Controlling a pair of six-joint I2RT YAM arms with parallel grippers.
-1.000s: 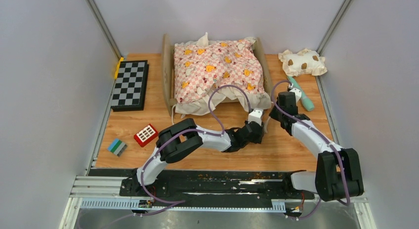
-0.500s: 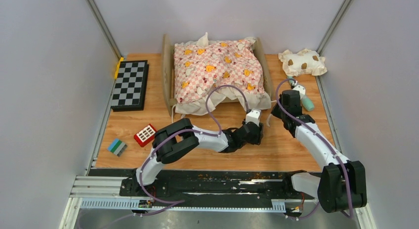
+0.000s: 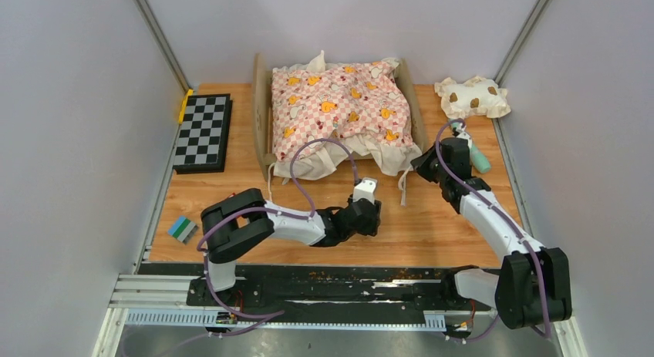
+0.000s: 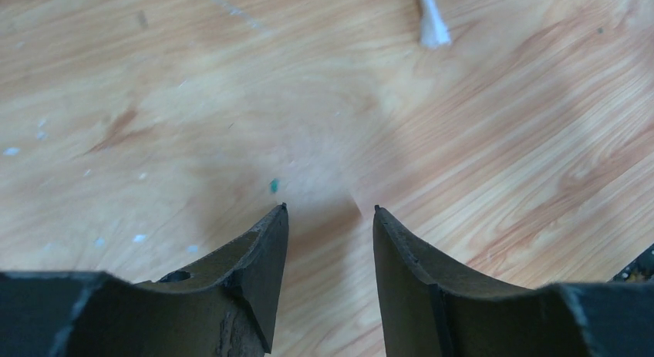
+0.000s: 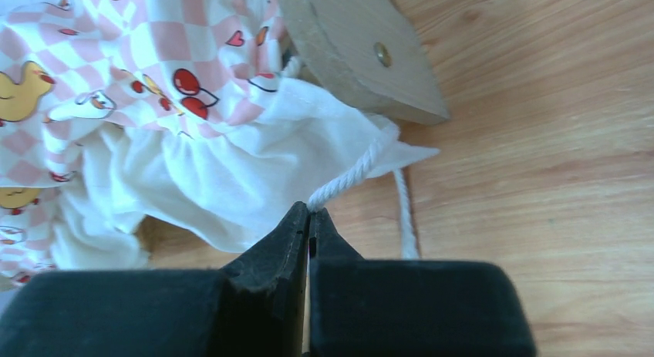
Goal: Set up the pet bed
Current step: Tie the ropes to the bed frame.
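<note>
Back comes the left gripper [image 4: 329,210], pulled left along the cushion's front hem. Its jaws have spread on the way and now stand moderately apart, with nothing between them and only bare table [image 4: 193,102] beneath. Ahead of its tips and off to the right lies a loose cord end [image 4: 432,25], untouched. That reads to me as a letting-go and a retreat, the left arm clearing out so its partner can work.

Beyond that claw, further up the table, sits the pet bed [image 3: 261,118]. Its light-wood side rails flank the pink checkered cushion [image 3: 339,102], which lies in the frame and spills its white ruffle over the near end. The bed's base is hidden beneath it.

Now the right gripper [image 5: 310,214], which has risen by the bed's near-right corner. Its jaws are pinched tight on a tie cord [image 5: 351,176]. The rope runs up from the tips to the ruffle's corner, just below the wooden rail end [image 5: 355,48]. I'd judge it is held that way to draw the cushion's corner toward the frame, perhaps for tying. The cord is thin and the hold sits right at the fingertips, so it could slip out under a hard pull.

Well beyond that claw and to its right, the spotted pillow [image 3: 472,96] waits on the table, not yet in the bed.
</note>
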